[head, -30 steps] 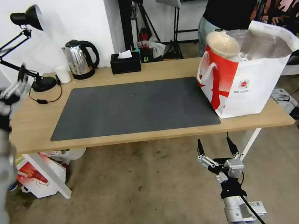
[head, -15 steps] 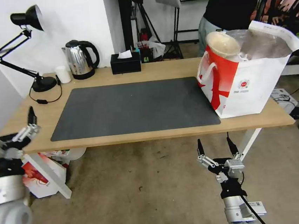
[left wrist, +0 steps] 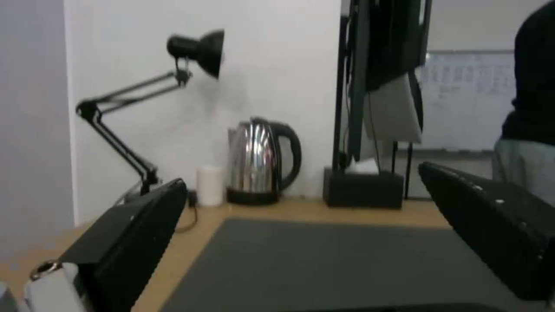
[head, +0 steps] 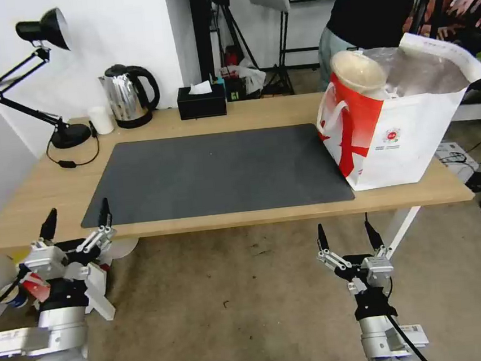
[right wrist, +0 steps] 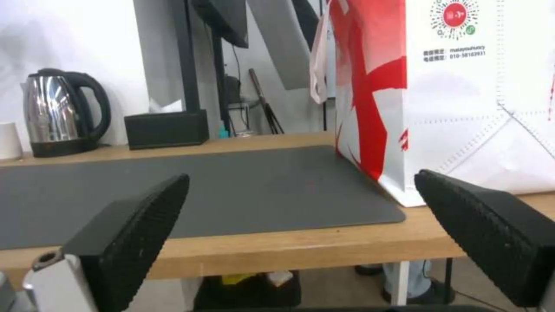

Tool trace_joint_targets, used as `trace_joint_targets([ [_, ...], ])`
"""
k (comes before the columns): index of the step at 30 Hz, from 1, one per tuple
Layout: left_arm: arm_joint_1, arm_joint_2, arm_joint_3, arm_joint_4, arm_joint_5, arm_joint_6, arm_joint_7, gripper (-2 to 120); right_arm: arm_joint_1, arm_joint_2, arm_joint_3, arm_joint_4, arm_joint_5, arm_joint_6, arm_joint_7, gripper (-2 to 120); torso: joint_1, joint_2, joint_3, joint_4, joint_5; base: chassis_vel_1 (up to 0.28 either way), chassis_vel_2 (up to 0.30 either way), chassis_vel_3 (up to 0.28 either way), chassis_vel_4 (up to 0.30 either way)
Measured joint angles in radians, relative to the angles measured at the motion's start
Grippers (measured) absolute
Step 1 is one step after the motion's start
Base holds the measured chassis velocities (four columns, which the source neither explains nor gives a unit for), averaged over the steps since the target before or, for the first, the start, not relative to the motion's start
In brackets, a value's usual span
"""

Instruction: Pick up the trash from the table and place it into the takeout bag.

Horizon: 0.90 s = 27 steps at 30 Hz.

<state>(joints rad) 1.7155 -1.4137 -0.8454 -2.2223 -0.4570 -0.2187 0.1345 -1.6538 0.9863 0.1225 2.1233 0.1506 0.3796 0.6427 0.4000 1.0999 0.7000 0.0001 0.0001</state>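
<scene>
Both grippers empty, fingers spread, off the near table (head: 234, 116) edge.
Left gripper (head: 77, 219) near left corner, right gripper (head: 345, 235) lower; takeout bag (head: 401, 136) far right, beige bowl (head: 357, 70) at its mouth.

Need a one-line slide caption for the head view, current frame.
Both grippers, left and right, open and low before the table; beige bowl sits atop the takeout bag.

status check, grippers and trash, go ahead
Left gripper open, low at table front edge. Right gripper open, below it. Beige bowl in bag. Mat bare.
</scene>
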Motion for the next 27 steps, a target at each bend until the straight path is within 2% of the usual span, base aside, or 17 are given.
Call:
trace_joint_targets([
  [9,0.056,0.005,0.026,0.031,0.025,0.006,0.027,100,0.0,0.0,0.0,0.0,0.0,0.0,0.0,100,0.0,0.0,0.0,-0.0002,-0.0001,0.0,0.0,0.0,0.0],
  [19,0.079,-0.011,0.072,0.075,0.089,0.02,0.027,100,0.0,0.0,0.0,0.0,0.0,0.0,0.0,100,0.0,0.0,0.0,0.0,-0.0001,0.0,0.0,0.0,0.0],
  [27,0.076,-0.015,0.096,0.112,0.099,0.019,0.027,100,0.0,0.0,0.0,0.0,0.0,0.0,0.0,100,0.0,0.0,0.0,-0.0001,-0.0001,0.0,0.0,0.0,0.0],
])
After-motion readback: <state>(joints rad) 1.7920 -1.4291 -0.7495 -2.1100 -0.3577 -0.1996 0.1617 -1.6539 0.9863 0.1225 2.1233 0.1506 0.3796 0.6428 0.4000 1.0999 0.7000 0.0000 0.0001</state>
